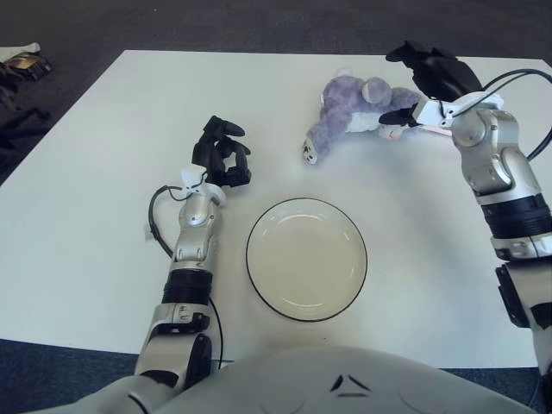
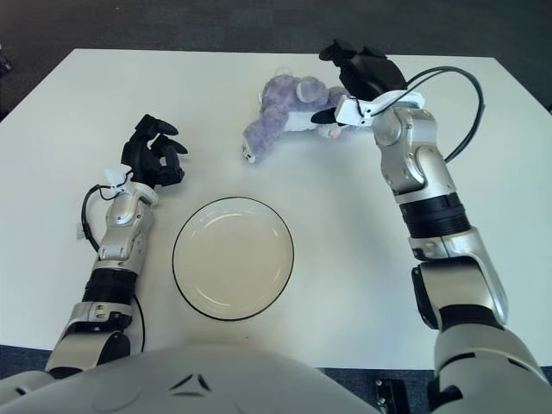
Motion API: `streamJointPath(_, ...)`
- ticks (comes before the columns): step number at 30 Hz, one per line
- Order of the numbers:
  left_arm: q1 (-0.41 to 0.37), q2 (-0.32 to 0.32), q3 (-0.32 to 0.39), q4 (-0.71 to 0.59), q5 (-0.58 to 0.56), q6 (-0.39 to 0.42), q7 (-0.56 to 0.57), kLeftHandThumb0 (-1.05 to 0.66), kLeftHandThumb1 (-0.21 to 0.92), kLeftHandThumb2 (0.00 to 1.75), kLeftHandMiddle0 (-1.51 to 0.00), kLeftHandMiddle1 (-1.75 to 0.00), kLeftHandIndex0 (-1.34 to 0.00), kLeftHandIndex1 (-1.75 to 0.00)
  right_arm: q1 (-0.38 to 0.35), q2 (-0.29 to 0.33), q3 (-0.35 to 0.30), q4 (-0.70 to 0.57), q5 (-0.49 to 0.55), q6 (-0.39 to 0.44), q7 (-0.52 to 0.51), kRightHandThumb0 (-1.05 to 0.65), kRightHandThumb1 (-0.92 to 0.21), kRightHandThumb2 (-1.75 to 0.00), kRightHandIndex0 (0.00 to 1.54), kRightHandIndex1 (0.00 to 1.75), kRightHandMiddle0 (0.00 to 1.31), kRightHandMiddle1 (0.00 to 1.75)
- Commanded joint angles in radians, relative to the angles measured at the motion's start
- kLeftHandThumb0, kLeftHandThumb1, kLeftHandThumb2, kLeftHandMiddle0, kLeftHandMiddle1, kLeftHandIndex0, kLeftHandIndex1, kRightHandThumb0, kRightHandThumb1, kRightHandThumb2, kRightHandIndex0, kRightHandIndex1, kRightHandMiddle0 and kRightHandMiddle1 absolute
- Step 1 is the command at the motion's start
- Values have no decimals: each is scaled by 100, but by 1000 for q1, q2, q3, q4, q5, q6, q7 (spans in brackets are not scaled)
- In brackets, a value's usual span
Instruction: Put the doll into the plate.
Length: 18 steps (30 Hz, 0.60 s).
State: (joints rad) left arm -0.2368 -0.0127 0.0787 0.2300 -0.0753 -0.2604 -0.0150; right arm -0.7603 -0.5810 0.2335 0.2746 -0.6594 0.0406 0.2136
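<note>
Reaching is the current step. Left eye view: the right hand (image 1: pixel 420 82), fingers spread and empty, straddles the doll (image 1: pixel 354 112) lying beyond the plate (image 1: pixel 306 259). Right eye view: the left hand (image 2: pixel 153 157), clenched, idles left of the plate. Next: close on the doll, lift, carry.

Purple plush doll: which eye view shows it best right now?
Left eye view: the purple plush doll lies nearly whole, the right hand covering only its far end. In the right eye view the same hand overlaps more of its body. The plate is empty; the left hand idles left of it.
</note>
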Motion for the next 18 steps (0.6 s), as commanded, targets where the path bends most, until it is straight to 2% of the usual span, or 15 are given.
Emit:
streamJointPath(1, 60, -20, -9, 24, 11, -20, 13, -1, 31, 133, -50, -175, -49, -175, -52, 11, 14, 101, 5, -46, -26, -105, -82, -21, 3, 58, 0, 48)
streamJointPath(5, 65, -24, -12, 13, 18, -22, 19, -1, 32, 133, -50, -175, -49, -175, -67, 14, 13, 129, 25, -72, -15, -105, -82, -20, 3, 56, 0, 49)
streamJointPath(18, 77, -27, -25, -11, 49, -15, 40, -1, 35, 130, -48, -175, -47, -175, -109, 65, 22, 130, 32, 14, 71, -105, -84, -17, 5, 38, 0, 40)
